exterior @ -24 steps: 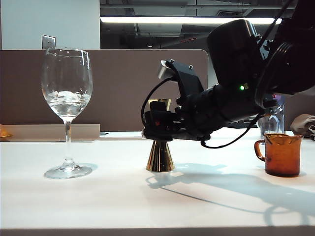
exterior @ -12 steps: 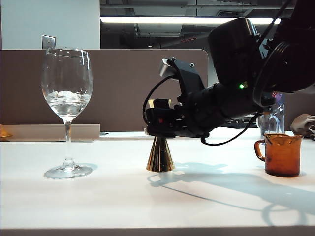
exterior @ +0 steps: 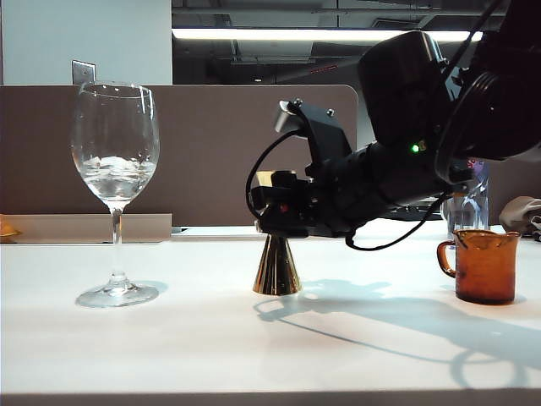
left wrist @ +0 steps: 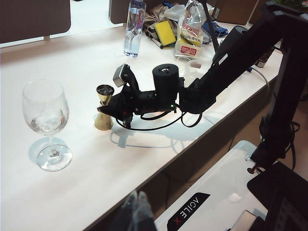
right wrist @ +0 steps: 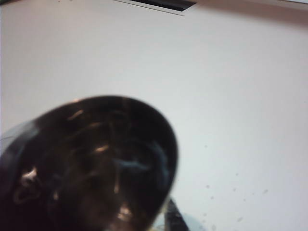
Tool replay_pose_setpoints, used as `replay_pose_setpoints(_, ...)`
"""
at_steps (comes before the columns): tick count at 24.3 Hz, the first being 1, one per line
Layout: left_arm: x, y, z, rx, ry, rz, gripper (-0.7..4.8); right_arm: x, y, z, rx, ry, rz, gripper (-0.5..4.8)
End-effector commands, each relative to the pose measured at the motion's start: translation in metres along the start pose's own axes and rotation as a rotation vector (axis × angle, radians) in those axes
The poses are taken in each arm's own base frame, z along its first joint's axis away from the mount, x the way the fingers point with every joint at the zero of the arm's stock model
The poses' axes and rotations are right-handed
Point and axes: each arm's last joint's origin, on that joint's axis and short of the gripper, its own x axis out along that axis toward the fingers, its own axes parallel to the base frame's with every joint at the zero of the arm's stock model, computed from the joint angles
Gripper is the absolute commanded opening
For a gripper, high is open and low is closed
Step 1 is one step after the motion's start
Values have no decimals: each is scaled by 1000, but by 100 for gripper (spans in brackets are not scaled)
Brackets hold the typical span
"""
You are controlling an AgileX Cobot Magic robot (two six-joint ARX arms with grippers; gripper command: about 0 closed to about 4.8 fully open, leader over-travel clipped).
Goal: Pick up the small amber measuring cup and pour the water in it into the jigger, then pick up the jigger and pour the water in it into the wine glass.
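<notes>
The gold jigger stands upright mid-table, its foot on the surface. My right gripper reaches in level from the right, its jaws closed around the jigger's waist and hiding it. In the left wrist view the jigger stands with the right gripper against it. The right wrist view shows the jigger's dark mouth at the lower left, with one finger beside it. The wine glass stands left of the jigger with some water in its bowl. The small amber measuring cup sits at the right, untouched. My left gripper hangs shut off the table's front edge.
A clear water bottle stands behind the amber cup, also seen as the bottle at the table's far side. Bags and a yellow sponge lie beyond it. A brown partition runs along the back. The table edge is near the left gripper.
The right gripper's jaws have narrowed onto the jigger's waist, and the jigger has shifted very slightly to the right. The wine glass, amber cup and left arm have not moved.
</notes>
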Motion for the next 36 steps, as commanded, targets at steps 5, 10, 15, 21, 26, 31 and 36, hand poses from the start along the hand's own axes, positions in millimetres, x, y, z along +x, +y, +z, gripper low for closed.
replay_pose_setpoints(5,-1,0,0,4,-1,-3,-2,0,0,3,-10,-22,3,42)
replay_pose_setpoints(10,-1,0,0,4,-1,-3,-2,0,0,4,-14,-23,0,39)
replay_pose_setpoints(15,-1,0,0,4,-1,-3,-2,-2,2,11,-52,-20,2,-5)
replay_pose_setpoints(21,-1,0,0,4,-1,-3,-2,-2,3,36,-67,17,0,-5)
replay_pose_setpoints(26,-1,0,0,4,-1,-3,-2,1,4,62,-97,24,2,-5)
replay_pose_setpoints(31,-1,0,0,4,-1,-3,-2,4,9,93,-116,19,-4,-5)
replay_pose_setpoints(36,-1,0,0,4,-1,-3,-2,7,15,123,-122,1,3,-5)
